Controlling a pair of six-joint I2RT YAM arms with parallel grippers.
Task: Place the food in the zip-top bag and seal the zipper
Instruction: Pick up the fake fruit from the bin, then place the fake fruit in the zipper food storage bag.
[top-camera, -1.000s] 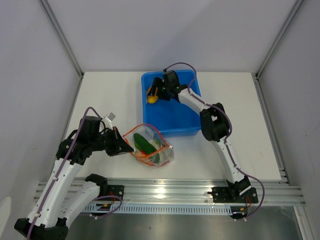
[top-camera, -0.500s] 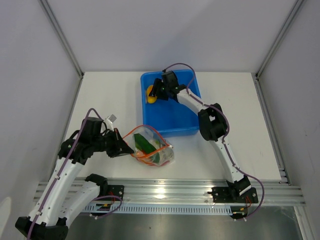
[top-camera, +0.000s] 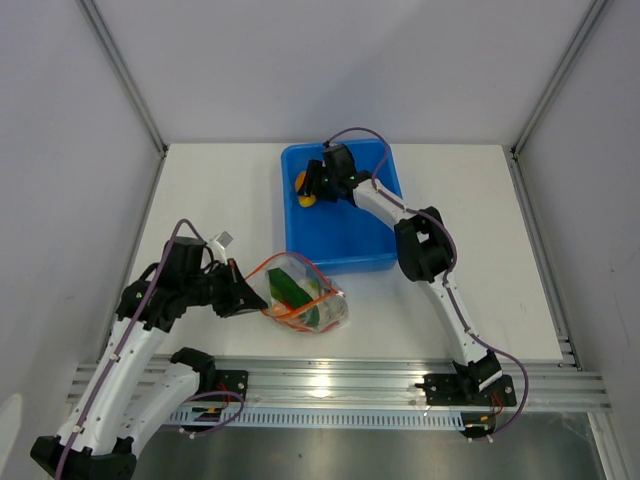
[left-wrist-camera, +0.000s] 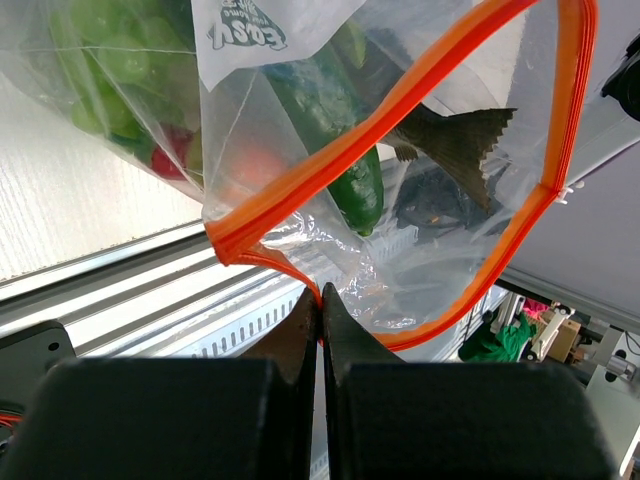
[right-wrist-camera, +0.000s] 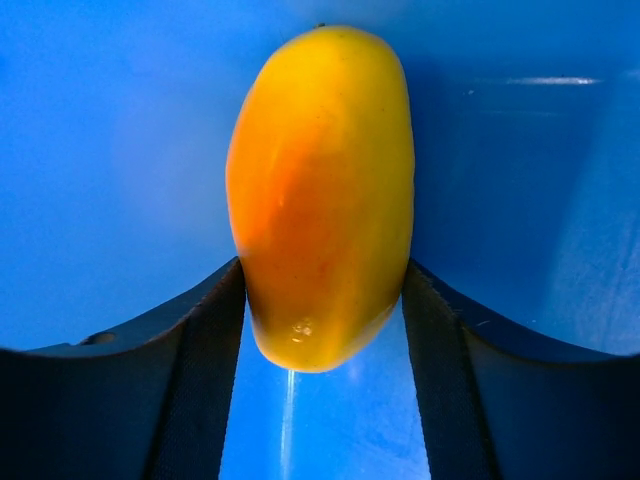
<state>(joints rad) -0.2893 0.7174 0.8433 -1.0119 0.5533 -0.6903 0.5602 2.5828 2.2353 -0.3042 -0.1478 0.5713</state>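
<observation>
Since a second ago the right gripper (right-wrist-camera: 322, 275) has been closing around the orange-yellow pepper (right-wrist-camera: 320, 180), so bagging's next I guess. Left gripper (left-wrist-camera: 320, 298) pinches the zipper (left-wrist-camera: 400, 95), zip-top bag (left-wrist-camera: 460, 235) mouth gaping open.

I run two white arms with black joints: left arm (top-camera: 115, 360) at lower left, right arm (top-camera: 455, 315) at right. A purple cable (top-camera: 358, 128) loops along each. Left gripper (left-wrist-camera: 320, 295) and right gripper (right-wrist-camera: 322, 275) have matte black, wedge-shaped fingers (right-wrist-camera: 190, 390).
</observation>
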